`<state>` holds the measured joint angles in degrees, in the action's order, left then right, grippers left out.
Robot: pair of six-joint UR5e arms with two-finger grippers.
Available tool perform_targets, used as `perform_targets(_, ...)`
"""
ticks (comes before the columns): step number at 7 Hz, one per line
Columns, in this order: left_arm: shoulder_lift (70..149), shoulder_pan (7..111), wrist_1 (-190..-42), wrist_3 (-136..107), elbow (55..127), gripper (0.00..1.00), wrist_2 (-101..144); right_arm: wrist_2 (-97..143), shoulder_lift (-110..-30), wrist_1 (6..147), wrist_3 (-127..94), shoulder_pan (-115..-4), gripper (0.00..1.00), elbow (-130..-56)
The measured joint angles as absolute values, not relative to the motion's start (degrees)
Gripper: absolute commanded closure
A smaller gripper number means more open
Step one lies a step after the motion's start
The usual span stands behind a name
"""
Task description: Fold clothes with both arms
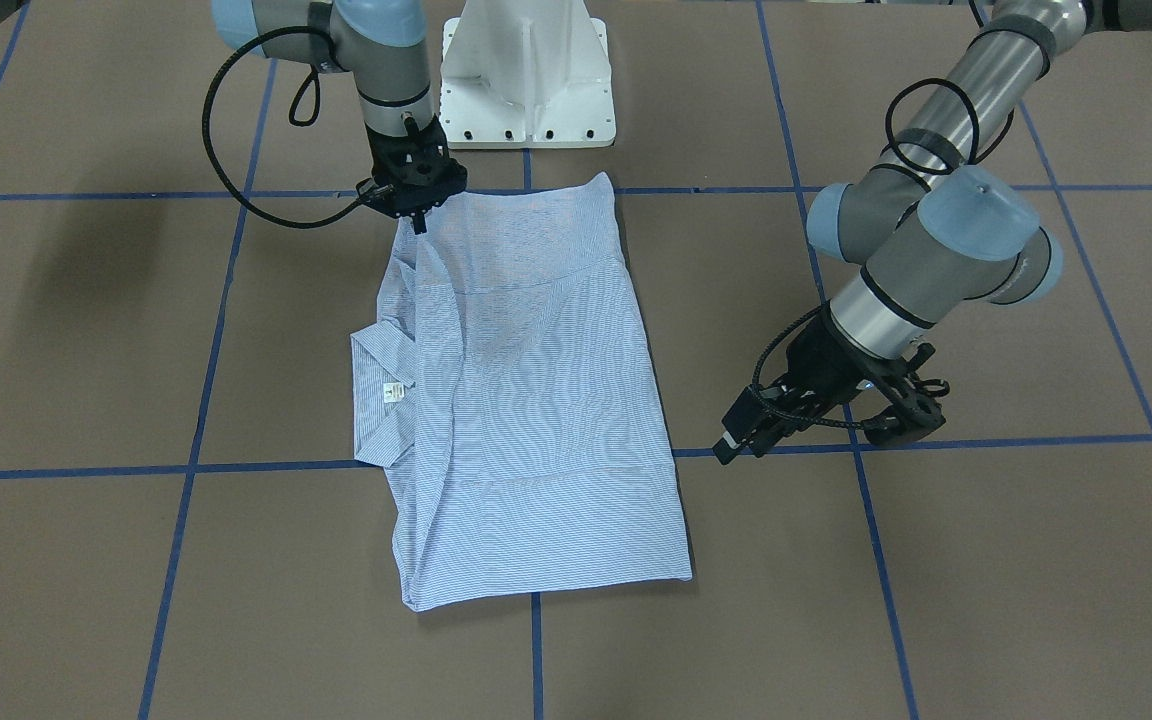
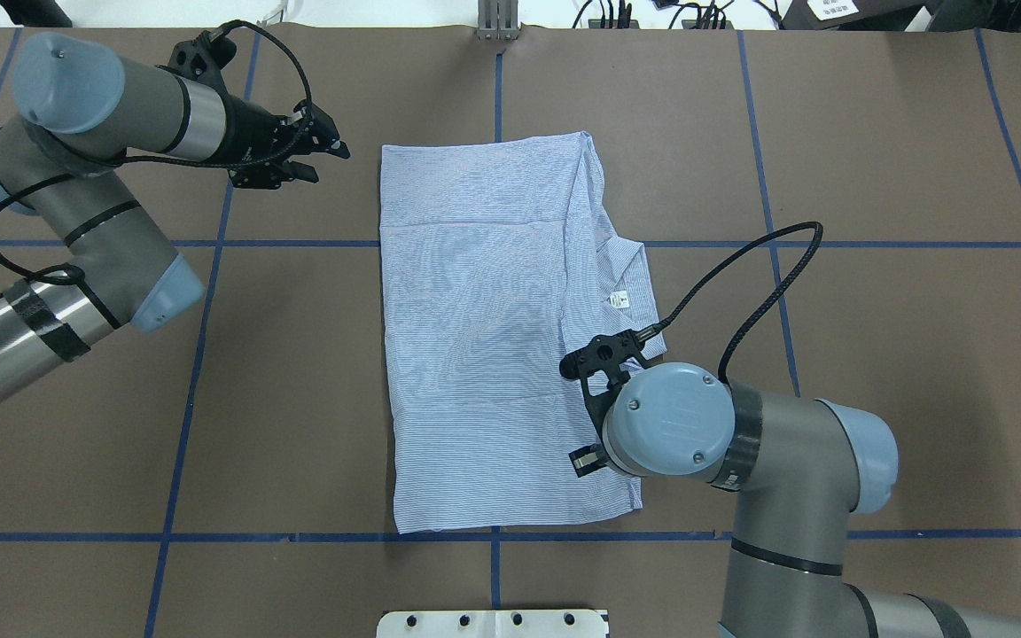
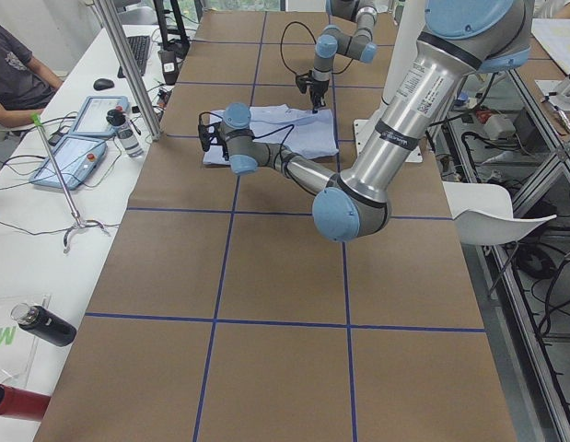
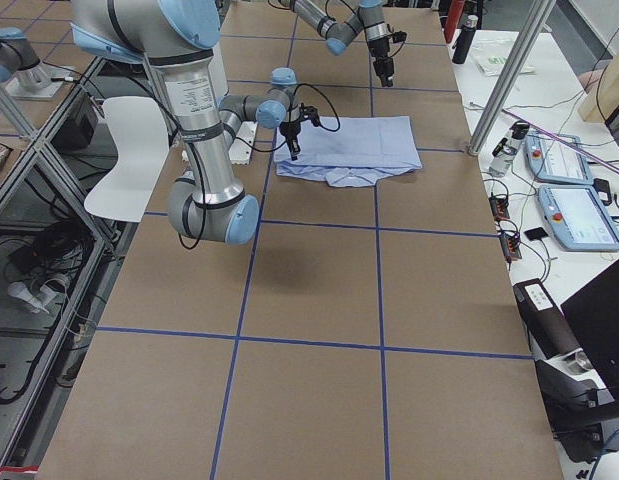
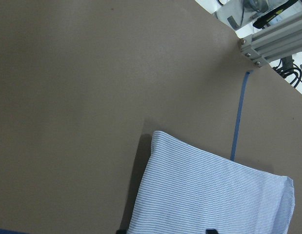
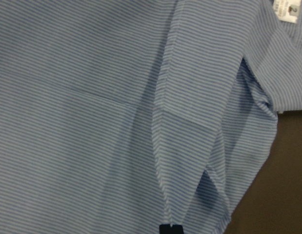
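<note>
The right end effector [image 1: 421,222] points straight down at the upper left corner of the shirt [image 1: 536,400] in the front-facing view. Its fingers are pinched narrow on a raised ridge of the striped cloth. In the right wrist view that ridge runs down to a dark fingertip at the bottom edge. Its black cable [image 2: 741,266] loops out to the right in the overhead view. The left end effector [image 2: 331,165] hangs with its fingers partly open and nothing between them, near the shirt's upper left corner in the overhead view but apart from it.

The shirt lies flat, folded into a tall rectangle, at the centre of the brown worktop [image 2: 874,354]. Its collar [image 2: 630,275] and white neck label [image 2: 619,299] stick out on the right side in the overhead view, where the right arm's wrist joint [image 2: 670,421] covers the shirt's lower right part. The white pedestal [image 1: 526,80] stands just beyond the shirt's top edge in the front-facing view.

Blue tape lines [image 2: 209,243] cross the worktop, and brown surface shows on every side of the shirt. Along the worktop's left edge in the exterior left view stand an aluminium post [image 3: 128,69] and a white side desk [image 3: 27,230] with tablets [image 3: 77,157]. A person [image 3: 13,78] sits at the upper left.
</note>
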<state>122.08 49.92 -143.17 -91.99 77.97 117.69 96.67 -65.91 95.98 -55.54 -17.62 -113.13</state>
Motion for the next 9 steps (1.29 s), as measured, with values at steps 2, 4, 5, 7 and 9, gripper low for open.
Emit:
perform_targets(2,122.08,49.97,-143.17,-92.02,78.09,0.38,117.70,95.23,-69.85,96.19,-58.80,-15.99,1.00,-114.67)
perform_targets(4,122.08,50.00,-143.17,-92.04,78.15,0.38,117.76,94.58,-71.22,96.14,-62.07,-14.93,0.01,-114.81)
perform_targets(5,122.08,50.01,-143.17,-92.08,78.19,0.38,117.77,94.58,-71.20,96.08,-62.93,-14.75,0.00,-114.68)
perform_targets(7,122.08,50.01,-143.16,-92.10,78.30,0.38,117.77,94.79,-70.56,95.85,-68.63,-14.63,0.00,-114.99)
perform_targets(9,122.08,50.01,-143.10,-92.11,78.45,0.38,117.75,94.54,-70.58,92.48,-85.81,-14.12,0.01,-115.42)
